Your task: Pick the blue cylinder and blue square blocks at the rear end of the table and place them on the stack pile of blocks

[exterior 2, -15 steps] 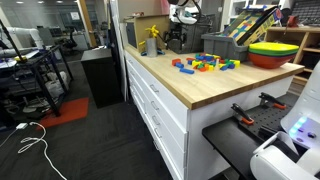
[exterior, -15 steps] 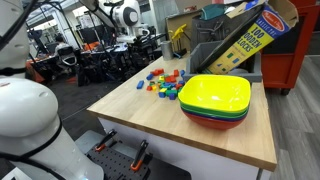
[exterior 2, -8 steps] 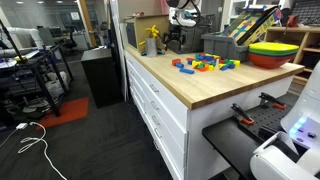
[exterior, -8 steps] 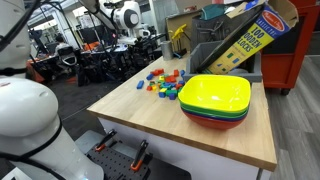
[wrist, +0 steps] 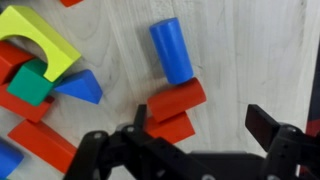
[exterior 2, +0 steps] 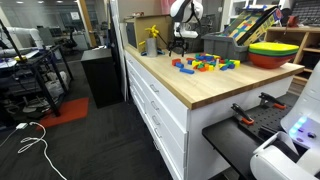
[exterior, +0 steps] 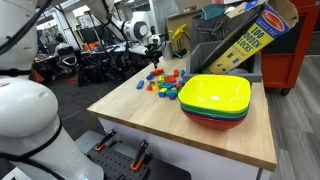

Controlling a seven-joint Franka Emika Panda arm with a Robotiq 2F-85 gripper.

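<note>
the gripper (exterior: 152,47) hangs over the far end of the table (exterior: 150,120), above the far edge of the pile of blocks (exterior: 165,83). in the wrist view its jaws stand wide apart, with only bare wood and the corner of a red block (wrist: 177,100) between them; it has hold of nothing. the blue cylinder (wrist: 172,50) lies flat on the wood just ahead of the open fingers (wrist: 264,124), tilted a little, its near end right against that red block, and a second red piece (wrist: 172,128) sits just behind. off to one side are a yellow arch (wrist: 45,48), a green block (wrist: 30,85) and a blue wedge (wrist: 82,88). at the near end of the table the stacked bowls (exterior: 215,100) sit close to the pile, yellow on top.
</note>
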